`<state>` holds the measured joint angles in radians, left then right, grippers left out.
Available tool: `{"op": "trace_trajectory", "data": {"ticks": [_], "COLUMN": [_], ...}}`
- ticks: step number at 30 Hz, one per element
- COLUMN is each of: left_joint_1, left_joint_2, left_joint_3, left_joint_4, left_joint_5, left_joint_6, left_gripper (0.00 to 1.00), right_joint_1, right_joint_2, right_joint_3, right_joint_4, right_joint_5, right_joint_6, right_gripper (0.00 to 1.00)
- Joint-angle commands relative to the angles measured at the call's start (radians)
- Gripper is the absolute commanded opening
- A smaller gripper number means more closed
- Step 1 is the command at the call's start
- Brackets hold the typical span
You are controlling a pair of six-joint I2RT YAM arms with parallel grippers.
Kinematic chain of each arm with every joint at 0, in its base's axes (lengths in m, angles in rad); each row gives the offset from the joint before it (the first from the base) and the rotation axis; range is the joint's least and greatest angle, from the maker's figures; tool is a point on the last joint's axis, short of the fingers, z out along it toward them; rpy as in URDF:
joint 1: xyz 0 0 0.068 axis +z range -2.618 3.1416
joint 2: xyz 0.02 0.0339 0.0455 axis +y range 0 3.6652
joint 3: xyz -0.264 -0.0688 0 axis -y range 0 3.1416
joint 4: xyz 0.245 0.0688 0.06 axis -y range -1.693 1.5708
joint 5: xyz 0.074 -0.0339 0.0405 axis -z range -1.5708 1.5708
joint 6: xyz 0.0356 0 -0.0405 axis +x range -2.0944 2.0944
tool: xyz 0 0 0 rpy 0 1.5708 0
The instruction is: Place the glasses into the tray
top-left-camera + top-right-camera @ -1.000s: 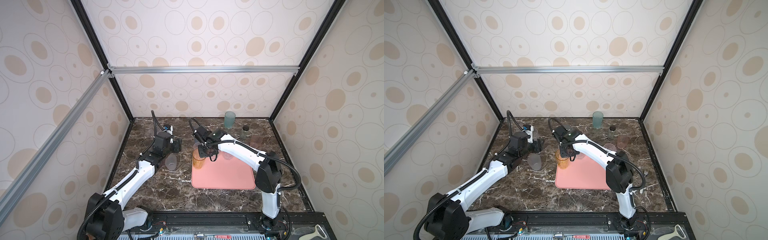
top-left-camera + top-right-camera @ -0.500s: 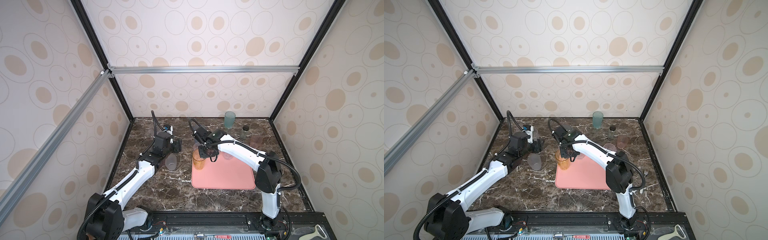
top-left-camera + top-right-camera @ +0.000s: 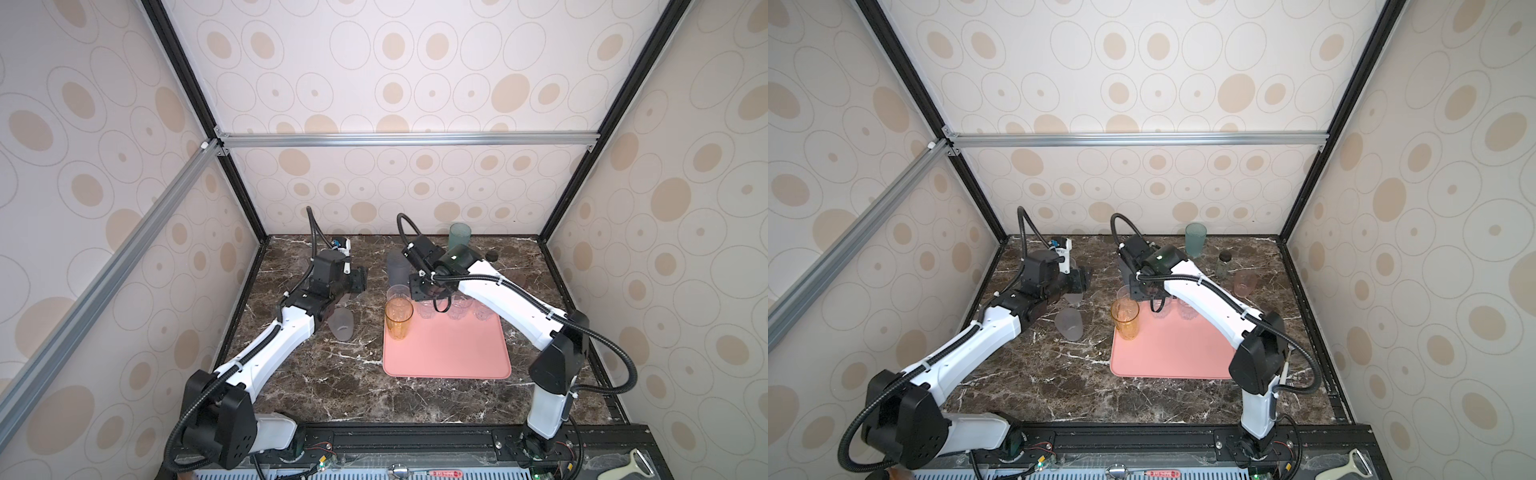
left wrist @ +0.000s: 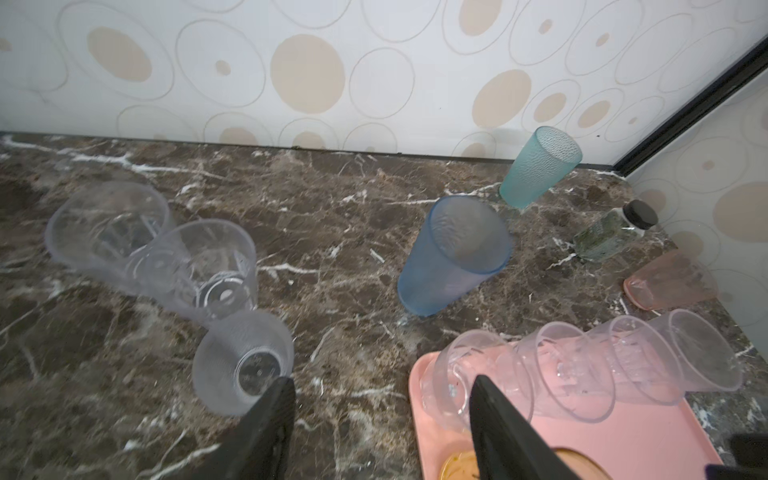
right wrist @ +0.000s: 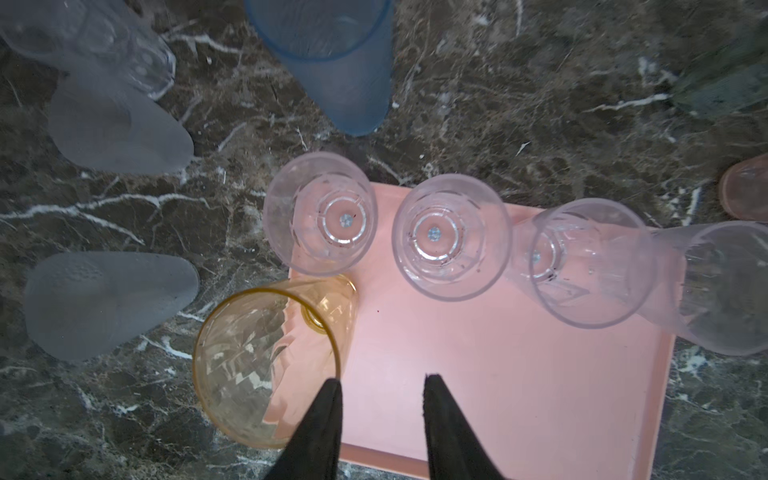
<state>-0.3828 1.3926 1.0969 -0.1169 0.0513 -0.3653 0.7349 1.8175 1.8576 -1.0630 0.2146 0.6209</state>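
We see the right claw (image 5: 382, 380) hanging over the tray (image 5: 498, 395), its fingers parted and pinching nothing; only bare pink shows in the gap. Just outside one finger stands the amber glass (image 5: 249, 357), on the tray's corner. Whether that finger touches its rim we cannot tell. Ahead of the fingertips a row of clear glasses (image 5: 451, 237) lines the tray's far edge, and beyond them the blue glass (image 5: 332, 54) stands on the marble table (image 5: 540, 104).

The left claw (image 4: 382, 380) is spread too and empty, above the marble. A frosted glass (image 4: 243, 361) sits just outside one finger, with a pair of clear tumblers (image 4: 199, 266) farther ahead. Far ahead of that claw, near the back wall (image 4: 374, 62), we make out the teal glass (image 4: 538, 166), the black-lidded jar (image 4: 615, 230) and the pink glass (image 4: 669, 278) — all off the tray.
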Motion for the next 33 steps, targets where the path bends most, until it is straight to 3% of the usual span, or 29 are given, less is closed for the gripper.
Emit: {"op": "trace_trajectory", "data": {"ticks": [1,6,13,33], "left_joint_1": [0.008,0.010,0.005,-0.042], "left_joint_2": [0.116,0.358,0.591,0.798], "left_joint_3": [0.143,0.409,0.712,0.926], "left_joint_4": [-0.062,-0.221,-0.386,-0.474], "left_joint_5": [0.154,0.181,0.176,0.086], "left_joint_6": [0.049,0.099,0.151,0.168], "left_gripper": [0.65,0.62,0.59,0.39], "right_joint_1": [-0.032,-0.052,-0.061,-0.063], "right_joint_2": [-0.054,-0.094,-0.133,-0.112], "right_joint_3": [-0.046,-0.124,-0.214,-0.236], "right_joint_4": [0.018,0.064,0.128,0.145], "right_joint_5": [0.040,0.064,0.068,0.075], "right_joint_6": [0.027,0.045,0.073,0.059], "right_gripper": [0.36,0.36,0.36,0.36]}}
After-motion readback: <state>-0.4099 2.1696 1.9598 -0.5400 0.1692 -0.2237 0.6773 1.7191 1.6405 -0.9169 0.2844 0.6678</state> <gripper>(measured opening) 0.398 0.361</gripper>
